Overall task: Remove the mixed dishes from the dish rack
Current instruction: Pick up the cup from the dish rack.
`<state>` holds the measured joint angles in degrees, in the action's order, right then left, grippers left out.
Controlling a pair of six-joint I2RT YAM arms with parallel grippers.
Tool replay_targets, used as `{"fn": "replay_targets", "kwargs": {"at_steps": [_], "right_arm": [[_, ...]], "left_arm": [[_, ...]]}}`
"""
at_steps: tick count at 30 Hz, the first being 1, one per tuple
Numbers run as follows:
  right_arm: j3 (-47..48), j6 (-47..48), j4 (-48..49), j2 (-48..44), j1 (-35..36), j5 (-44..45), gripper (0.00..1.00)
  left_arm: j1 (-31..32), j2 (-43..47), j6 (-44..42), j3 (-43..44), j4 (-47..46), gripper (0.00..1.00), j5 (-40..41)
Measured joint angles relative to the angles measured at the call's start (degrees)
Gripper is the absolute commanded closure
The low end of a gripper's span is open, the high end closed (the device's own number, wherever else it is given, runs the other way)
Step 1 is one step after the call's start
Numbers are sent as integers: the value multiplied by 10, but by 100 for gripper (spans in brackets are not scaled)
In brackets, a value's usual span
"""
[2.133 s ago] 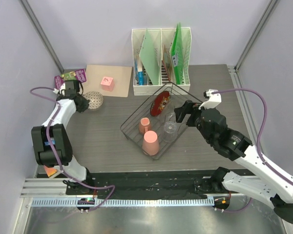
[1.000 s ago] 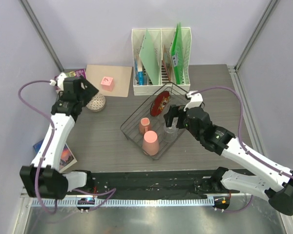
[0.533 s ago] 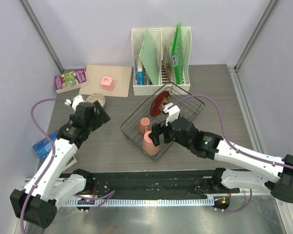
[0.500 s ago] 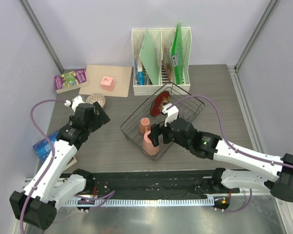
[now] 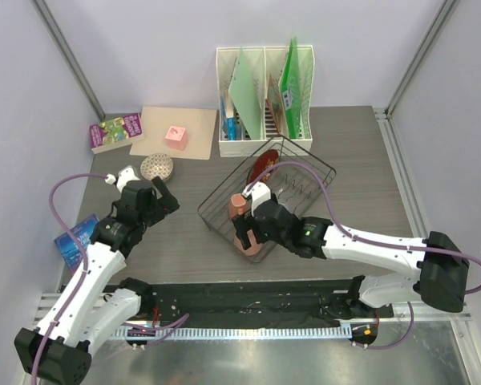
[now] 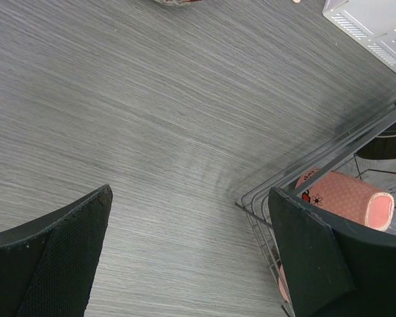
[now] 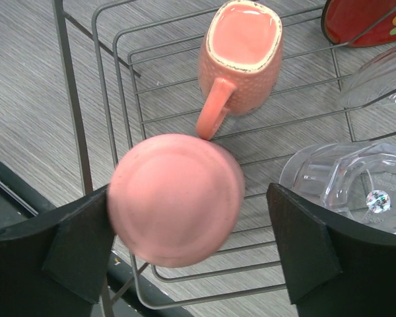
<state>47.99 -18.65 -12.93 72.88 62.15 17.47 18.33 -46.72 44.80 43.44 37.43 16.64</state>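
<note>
At the near corner of the dish rack (image 5: 220,191), the larger pink cup (image 7: 176,198) stands upside down on the wires. The right gripper (image 7: 190,190) hangs right over it, spread wide, with the cup between its fingers. One finger (image 7: 79,244) sits close against the cup's side; whether it touches cannot be told. The other is well clear of the cup, next to the clear glass (image 7: 343,178), which lies in the rack.

Just beyond the larger cup, the smaller pink cup (image 7: 241,56) stands upside down in the rack. Its base faces the wrist camera and its handle reaches to the larger cup's edge. Farther in, the red plate (image 7: 363,23) stands toward the rack's far side.

To the left of the rack, the left gripper (image 6: 190,195) is over bare counter (image 6: 152,99). It is spread wide and holds nothing, and one finger is near the rack's left corner.

Behind the rack stands a white file holder (image 5: 264,100).
</note>
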Motion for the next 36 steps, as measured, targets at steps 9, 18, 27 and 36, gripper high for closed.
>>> {"fn": "replay_targets", "kwargs": {"at_steps": [9, 18, 27, 36], "right_arm": [[11, 0, -6, -3, 0, -1, 48], [56, -5, -62, -60, 2, -10, 67], [100, -29, -24, -210, 2, 35, 99], [-28, -155, 120, -247, -120, -51, 99]], "left_arm": [[0, 2, 0, 0, 0, 0, -2], [0, 2, 0, 0, 0, 0, -2], [0, 30, 7, -7, -12, 0, -19], [0, 127, 88, -77, -220, 0, -235]]}}
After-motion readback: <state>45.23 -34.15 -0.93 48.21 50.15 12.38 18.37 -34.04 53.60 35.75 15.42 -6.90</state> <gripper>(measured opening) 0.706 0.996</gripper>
